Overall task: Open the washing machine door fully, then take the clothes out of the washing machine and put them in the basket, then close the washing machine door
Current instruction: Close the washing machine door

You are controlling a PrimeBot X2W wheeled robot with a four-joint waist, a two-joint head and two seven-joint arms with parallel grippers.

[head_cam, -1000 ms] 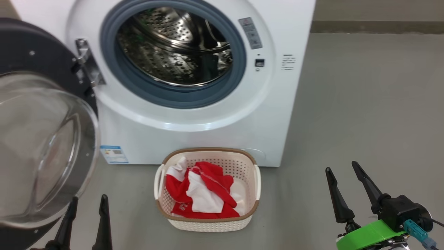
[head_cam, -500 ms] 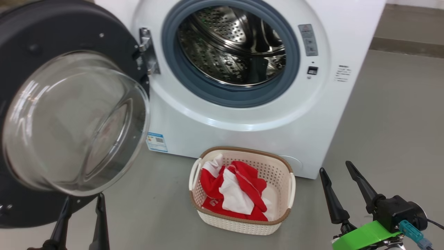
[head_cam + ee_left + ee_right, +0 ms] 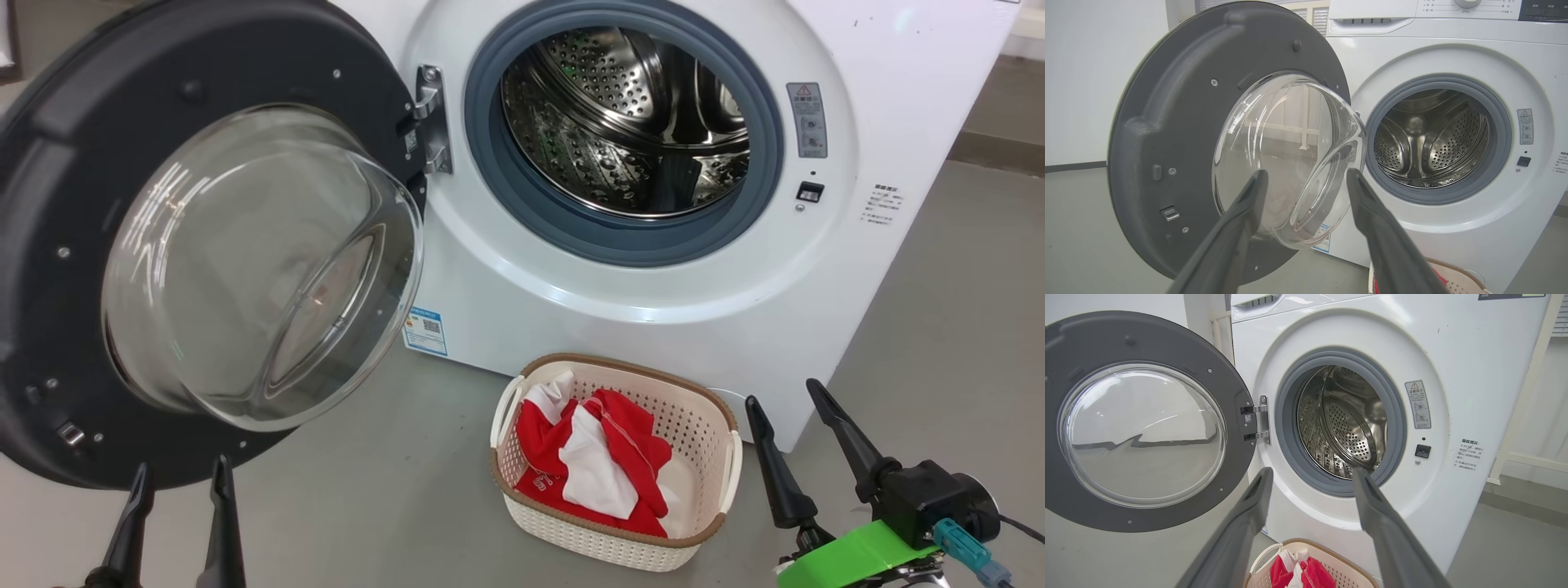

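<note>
The round, black-rimmed glass washing machine door (image 3: 49,245) hung wide open at the left. The white boxy washing machine (image 3: 653,327) showed a steel drum (image 3: 620,147) at upper centre that looked empty. The red-and-white clothes (image 3: 629,425) lay in the cream perforated basket (image 3: 604,551) at lower centre. Only closing the door seemed left. The left gripper (image 3: 182,463) and right gripper (image 3: 781,392), at the bottom corners, gaped empty.

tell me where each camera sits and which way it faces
Head view: on the head, facing forward and down at the washing machine and basket; left tool lower left, right tool lower right, both open.
Left wrist view: on the left wrist, facing along its fingers at the washing machine door and its glass bowl.
Right wrist view: on the right wrist, facing along its fingers at the drum.
Shared: all three show the open door and drum.
</note>
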